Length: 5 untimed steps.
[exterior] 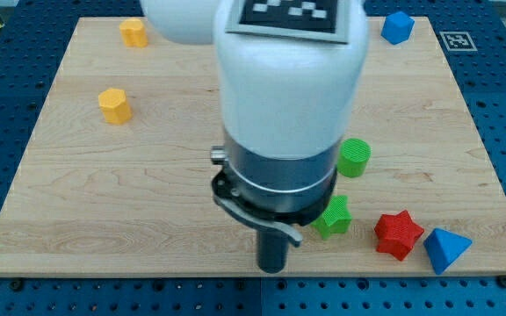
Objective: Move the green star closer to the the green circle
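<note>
My tip beside the green star, with the green circle close above it.

Camera view: the dark rod's lower end, my tip (272,266), sits near the bottom edge of the light wooden board (77,193), just to the view's left of the green star-shaped plastic block (334,217); whether they touch I cannot tell, since the arm's white and grey body hides part of the star. There is no claw on this arm, so nothing is grasped or released. The green circle, a ribbed round plastic block (355,158), lies near the star, toward the view's top and slightly right, apart from it. A red star block (398,234) and a blue triangular block (446,249) sit to the right of the green star. Two yellow blocks (114,105) (133,32) lie at upper left, and a blue block (397,27) at upper right.
</note>
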{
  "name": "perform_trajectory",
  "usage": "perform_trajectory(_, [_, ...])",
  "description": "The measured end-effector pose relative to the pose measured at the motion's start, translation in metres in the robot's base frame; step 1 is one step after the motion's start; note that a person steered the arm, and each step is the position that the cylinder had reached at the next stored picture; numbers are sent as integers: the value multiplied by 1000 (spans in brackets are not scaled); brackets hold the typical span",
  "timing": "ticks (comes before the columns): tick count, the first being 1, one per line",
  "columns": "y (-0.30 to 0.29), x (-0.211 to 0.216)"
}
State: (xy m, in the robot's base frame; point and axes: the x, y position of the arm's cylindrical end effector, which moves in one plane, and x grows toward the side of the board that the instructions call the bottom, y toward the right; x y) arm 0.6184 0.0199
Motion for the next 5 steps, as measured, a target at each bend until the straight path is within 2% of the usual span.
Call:
perform_trajectory(2, [61,0])
perform_trajectory(5, [54,-15])
